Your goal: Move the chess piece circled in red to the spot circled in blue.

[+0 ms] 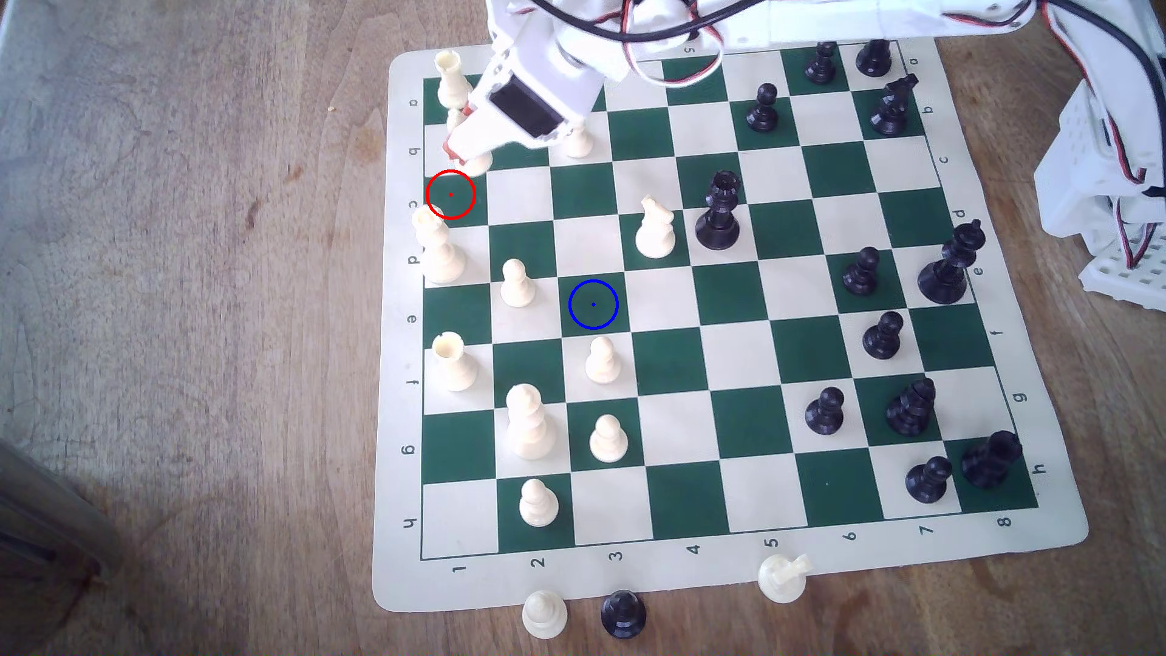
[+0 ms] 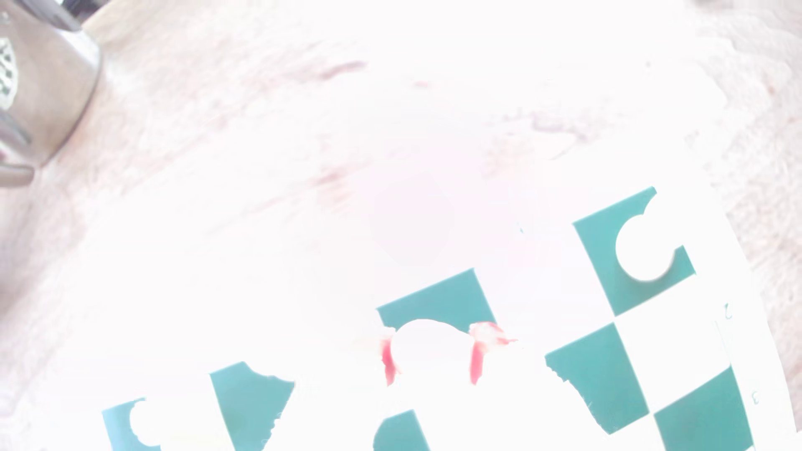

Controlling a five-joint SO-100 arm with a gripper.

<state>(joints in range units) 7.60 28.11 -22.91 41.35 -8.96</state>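
Cream bishop (image 2: 427, 347) sits clasped between the gripper's (image 2: 434, 353) red-tipped fingers (image 2: 476, 364).

White plastic arm (image 1: 820, 19) — black servo block, red-tipped tool (image 1: 455, 135) — trailing black, red and white cables.

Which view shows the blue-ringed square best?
The exterior view: the blue-ringed square is bare dark green, fully visible mid-board, well away from the gripper. The wrist view is overexposed; I cannot pick that square out there.
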